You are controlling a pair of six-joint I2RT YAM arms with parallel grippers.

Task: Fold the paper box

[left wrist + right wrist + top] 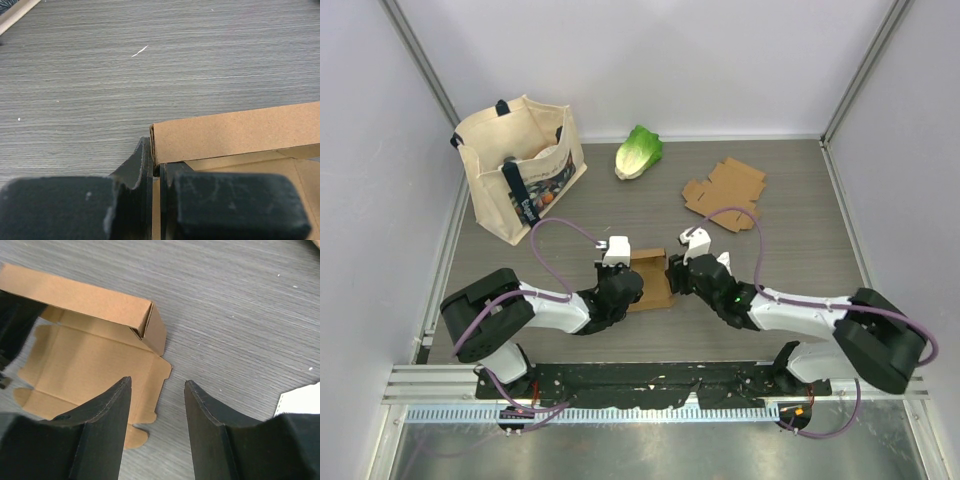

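Left gripper (156, 167): we are pinching one raised side wall of the brown corrugated-cardboard box (652, 285), which is lying at the near middle of the grey wood-grain table (620, 210). Right gripper (157, 381): spread, hovering over its right edge. Handling, we judge: light, stiff, easily creased, so we are favouring holds along wall edges.

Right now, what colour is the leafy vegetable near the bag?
The leafy vegetable is green, paler at one end; top external view.

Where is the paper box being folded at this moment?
In the top view, the paper box lies near the table's front centre between both grippers; the left gripper pinches its raised wall, the right gripper is open beside it.
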